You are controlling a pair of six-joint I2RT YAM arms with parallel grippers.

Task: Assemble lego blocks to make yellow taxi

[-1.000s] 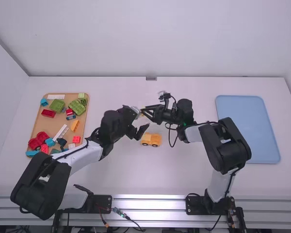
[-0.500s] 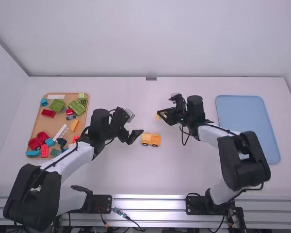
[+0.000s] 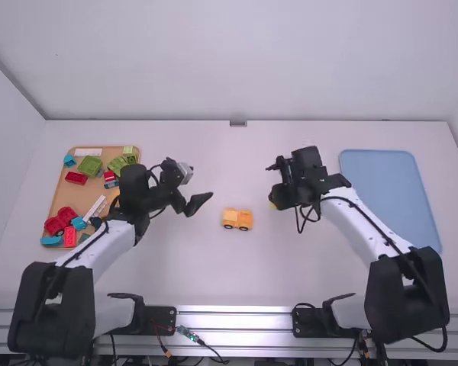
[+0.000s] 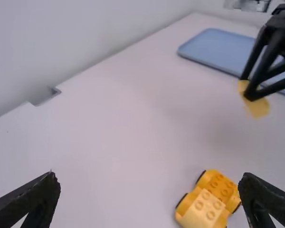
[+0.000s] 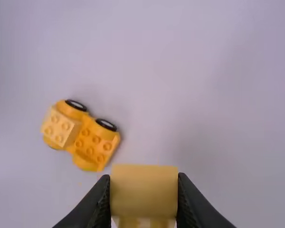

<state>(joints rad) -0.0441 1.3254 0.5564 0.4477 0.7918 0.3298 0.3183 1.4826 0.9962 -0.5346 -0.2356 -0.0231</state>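
Observation:
My right gripper (image 3: pixel 272 200), right of the table's middle, holds a yellow block (image 3: pixel 273 205) above the table. In the right wrist view the right gripper (image 5: pixel 144 197) is shut on that yellow block (image 5: pixel 144 190). An orange-yellow wheeled car base (image 3: pixel 237 219) stands mid-table, with a paler yellow block (image 5: pixel 61 128) on one end of it. Left of the car base my left gripper (image 3: pixel 201 204) hangs over the table; its fingers are wide apart in the left wrist view, with nothing held in the left gripper (image 4: pixel 149 192).
At the far left an orange-brown tray (image 3: pixel 73 200) holds several loose blocks, red, green, blue and white. A light blue tray (image 3: pixel 389 202) lies at the right.
The two grippers have drawn apart, the left one moving left and the right one moving right with the yellow block. The car base has stayed in place.

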